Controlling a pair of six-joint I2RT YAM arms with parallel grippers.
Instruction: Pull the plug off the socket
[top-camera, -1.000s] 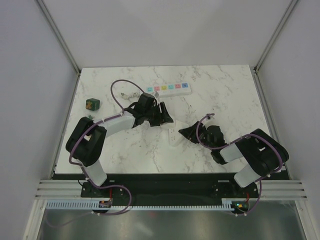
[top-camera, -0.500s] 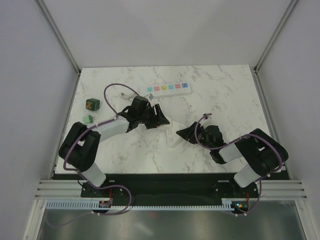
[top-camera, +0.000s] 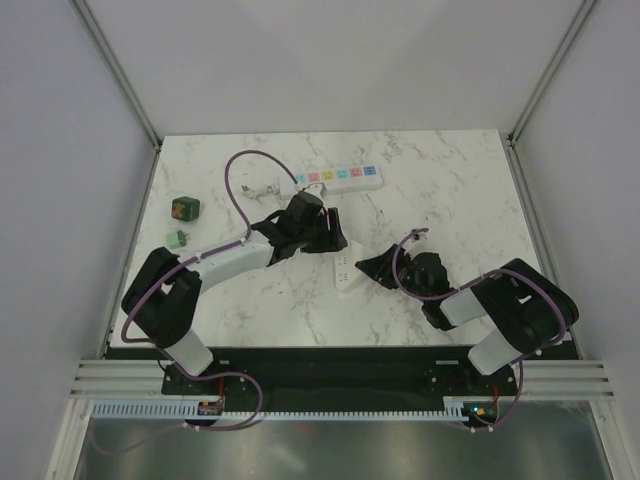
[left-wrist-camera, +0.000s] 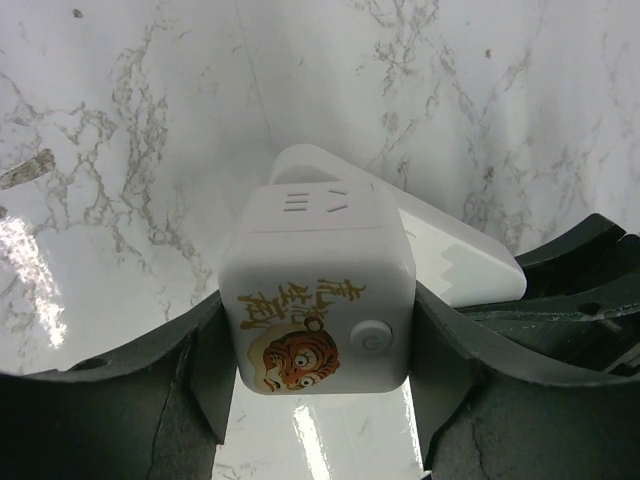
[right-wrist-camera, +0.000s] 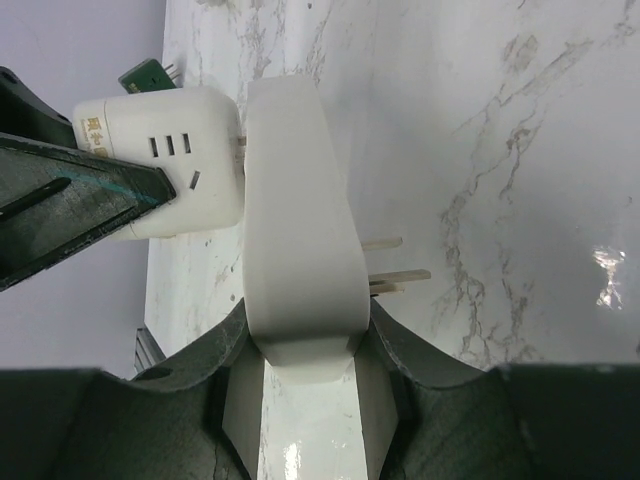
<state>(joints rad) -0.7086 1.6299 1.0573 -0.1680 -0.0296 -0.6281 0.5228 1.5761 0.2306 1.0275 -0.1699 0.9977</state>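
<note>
Though white, the plug (top-camera: 184, 208) bears orange.

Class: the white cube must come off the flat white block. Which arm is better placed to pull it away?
Left, probably: the left gripper grips the white cube and can draw it off; the right gripper only clamps the flat white block.

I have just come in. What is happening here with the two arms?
The left gripper clamps a white cube plug with a tiger picture. The right gripper clamps the flat white socket block that it seems plugged into. Only a thin gap shows between them, so the plug is not yet off. The coloured power strip and a dark green cube lie apart, untouched.
</note>
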